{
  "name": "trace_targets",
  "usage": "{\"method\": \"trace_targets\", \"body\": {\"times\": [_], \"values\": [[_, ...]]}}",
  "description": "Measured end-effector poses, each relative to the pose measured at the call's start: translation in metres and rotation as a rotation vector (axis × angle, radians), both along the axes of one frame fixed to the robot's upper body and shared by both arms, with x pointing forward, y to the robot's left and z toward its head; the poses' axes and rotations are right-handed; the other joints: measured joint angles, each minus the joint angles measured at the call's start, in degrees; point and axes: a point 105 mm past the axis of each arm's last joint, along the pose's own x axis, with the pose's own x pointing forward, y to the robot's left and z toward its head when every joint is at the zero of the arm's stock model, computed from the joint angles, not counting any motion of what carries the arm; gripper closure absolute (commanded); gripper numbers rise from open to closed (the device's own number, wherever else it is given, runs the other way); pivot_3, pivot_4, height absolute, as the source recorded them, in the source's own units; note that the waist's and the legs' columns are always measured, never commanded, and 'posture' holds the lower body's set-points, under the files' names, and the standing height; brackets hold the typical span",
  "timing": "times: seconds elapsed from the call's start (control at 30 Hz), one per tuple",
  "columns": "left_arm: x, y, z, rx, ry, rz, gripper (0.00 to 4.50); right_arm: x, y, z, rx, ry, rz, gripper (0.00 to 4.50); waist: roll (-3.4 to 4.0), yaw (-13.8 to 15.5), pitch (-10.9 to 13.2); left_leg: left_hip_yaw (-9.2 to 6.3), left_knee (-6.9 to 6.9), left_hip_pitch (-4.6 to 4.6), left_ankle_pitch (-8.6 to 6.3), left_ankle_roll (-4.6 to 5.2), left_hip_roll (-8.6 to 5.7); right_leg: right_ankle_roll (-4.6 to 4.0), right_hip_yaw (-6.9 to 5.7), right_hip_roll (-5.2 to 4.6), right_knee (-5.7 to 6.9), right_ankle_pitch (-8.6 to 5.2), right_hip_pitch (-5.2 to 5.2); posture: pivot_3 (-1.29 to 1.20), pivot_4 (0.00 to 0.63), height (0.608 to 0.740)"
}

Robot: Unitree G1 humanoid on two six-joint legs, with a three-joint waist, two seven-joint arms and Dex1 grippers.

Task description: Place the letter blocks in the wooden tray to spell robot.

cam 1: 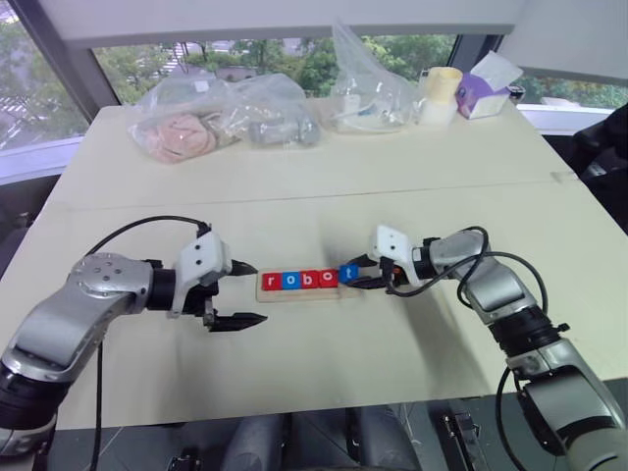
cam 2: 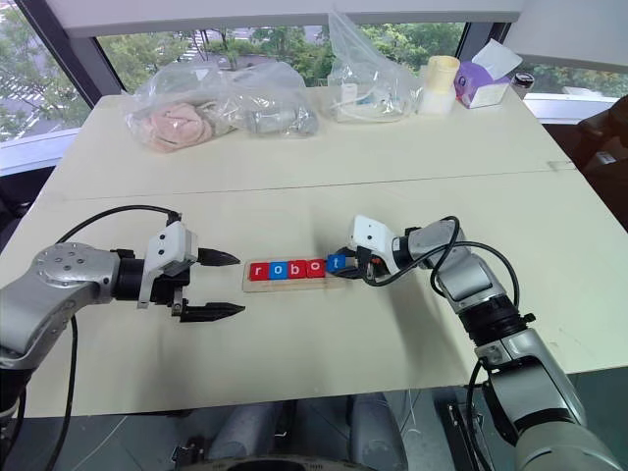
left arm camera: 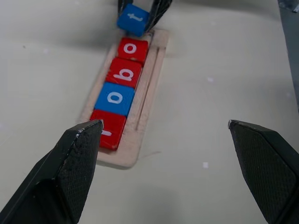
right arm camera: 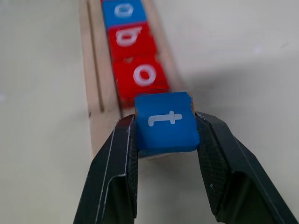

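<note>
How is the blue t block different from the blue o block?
The t block is pinched between the right gripper fingers, tilted over the tray end; the blue o block lies flat in the tray, second in the row. Their letters differ. Both are blue squares with white letters.

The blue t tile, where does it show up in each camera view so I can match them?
Left eye: t tile at the tray's right end, in the right claw.
Right eye, same spot.
Left wrist, at the tray's far end.
Right wrist, between the fingers.
Shared landmark: the red o tile beside it.
</note>
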Motion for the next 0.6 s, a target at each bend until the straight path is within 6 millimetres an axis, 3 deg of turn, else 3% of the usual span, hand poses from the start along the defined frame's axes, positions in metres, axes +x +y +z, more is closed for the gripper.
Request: {"method": "trace_targets", "body": {"times": [0.6], "values": [[0.0, -0.008, -0.001, -0.021, -0.006, 0.042, 0.0, -0.005, 0.022, -0.003, 0.034, 0.061, 0.049, 3.34, 0.0, -0.16, 0.0, -0.01, 0.0, 0.03, 0.0, 0.0, 0.03, 0.02, 0.0, 0.05, 0.04, 0.01, 0.0, 0.0, 0.15, 0.74]]}}
